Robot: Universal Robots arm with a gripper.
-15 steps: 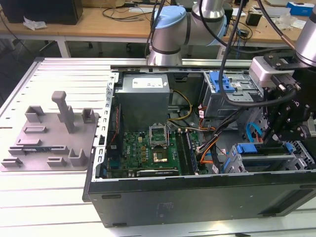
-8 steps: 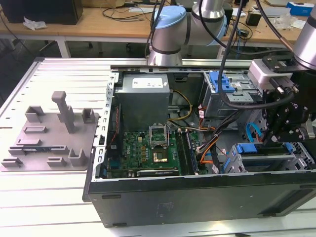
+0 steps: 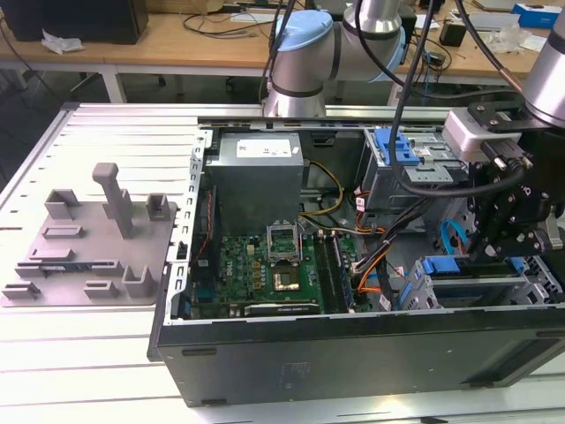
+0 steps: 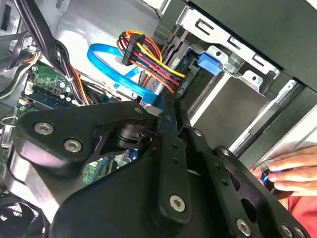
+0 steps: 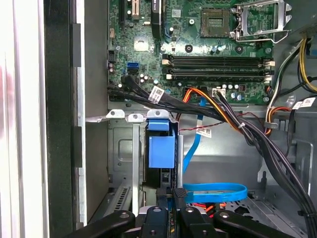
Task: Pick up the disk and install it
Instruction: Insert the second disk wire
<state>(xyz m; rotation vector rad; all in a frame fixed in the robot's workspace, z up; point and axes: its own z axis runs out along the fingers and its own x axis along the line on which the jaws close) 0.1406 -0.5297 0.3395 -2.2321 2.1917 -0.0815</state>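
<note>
Gripper [image 5: 168, 194] inside open computer case [image 3: 353, 353], jaws closed thin on blue-bracketed disk [image 5: 162, 148], standing in drive cage [image 5: 126, 148] beside motherboard [image 5: 198, 44]

Exterior overlooks computer case [image 3: 353, 353]; wrist views seemingly inside.

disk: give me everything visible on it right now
The disk stands on edge in the drive cage at the case's front corner, on the exterior view's right. Visible are its blue plastic bracket and tab on top, with a dark body edge beneath. Silver cage rails flank it. The gripper sits right at its near end; contact is unclear.
</note>
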